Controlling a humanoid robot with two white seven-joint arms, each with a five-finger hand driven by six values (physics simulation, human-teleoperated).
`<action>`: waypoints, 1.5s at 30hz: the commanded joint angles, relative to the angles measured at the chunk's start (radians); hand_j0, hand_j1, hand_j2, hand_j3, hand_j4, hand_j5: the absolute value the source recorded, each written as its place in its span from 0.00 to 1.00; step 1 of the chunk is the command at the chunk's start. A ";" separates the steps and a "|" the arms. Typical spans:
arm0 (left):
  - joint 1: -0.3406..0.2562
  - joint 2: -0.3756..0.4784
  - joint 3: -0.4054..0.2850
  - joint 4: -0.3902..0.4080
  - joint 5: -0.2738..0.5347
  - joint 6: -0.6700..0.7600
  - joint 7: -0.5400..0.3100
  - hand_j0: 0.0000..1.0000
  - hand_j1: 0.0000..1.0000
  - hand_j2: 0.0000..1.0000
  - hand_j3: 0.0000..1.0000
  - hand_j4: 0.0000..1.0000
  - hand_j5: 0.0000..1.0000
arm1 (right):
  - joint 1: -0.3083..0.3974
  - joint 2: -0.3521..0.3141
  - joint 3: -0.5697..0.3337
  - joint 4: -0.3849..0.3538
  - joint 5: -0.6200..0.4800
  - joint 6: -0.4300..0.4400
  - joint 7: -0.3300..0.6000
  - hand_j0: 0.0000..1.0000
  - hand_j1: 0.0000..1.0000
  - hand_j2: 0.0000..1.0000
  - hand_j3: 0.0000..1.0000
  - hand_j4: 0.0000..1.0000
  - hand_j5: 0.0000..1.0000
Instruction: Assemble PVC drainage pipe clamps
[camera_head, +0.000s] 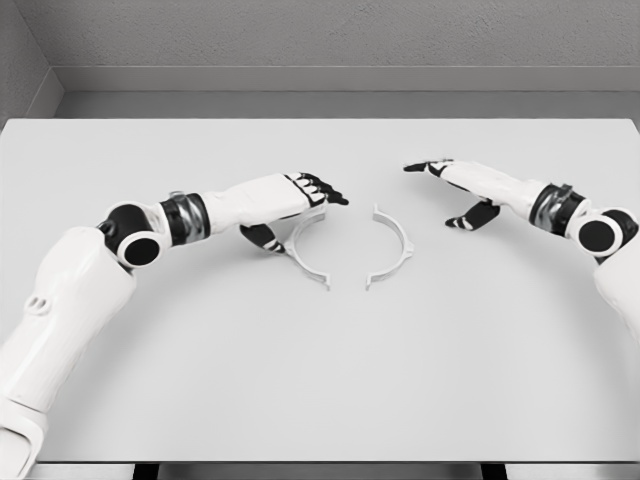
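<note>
Two white half-ring clamp pieces lie on the white table near its middle, their open sides facing each other with a gap between. The left clamp half curves beneath my left hand, whose fingers stretch flat over its upper end and whose thumb hangs by its outer edge; nothing is grasped. The right clamp half lies free. My right hand hovers to its upper right, fingers extended and thumb down, clear of the piece.
A grey wall runs behind the table's far edge. Both forearms reach inward from the sides across the table's middle band.
</note>
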 joint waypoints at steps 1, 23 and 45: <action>0.000 -0.007 -0.006 0.000 0.007 0.002 0.001 1.00 1.00 1.00 1.00 1.00 1.00 | 0.002 -0.023 -0.018 -0.073 -0.010 0.002 0.001 1.00 1.00 1.00 1.00 1.00 1.00; -0.055 -0.082 -0.044 0.058 -0.029 0.002 0.008 1.00 1.00 1.00 1.00 1.00 1.00 | 0.104 -0.052 -0.063 -0.308 -0.009 0.002 0.054 1.00 1.00 1.00 1.00 1.00 1.00; 0.067 0.527 0.267 -0.189 0.298 0.002 -0.045 1.00 1.00 1.00 1.00 1.00 1.00 | 0.100 -0.042 -0.063 -0.294 -0.001 0.002 0.055 1.00 1.00 1.00 1.00 1.00 1.00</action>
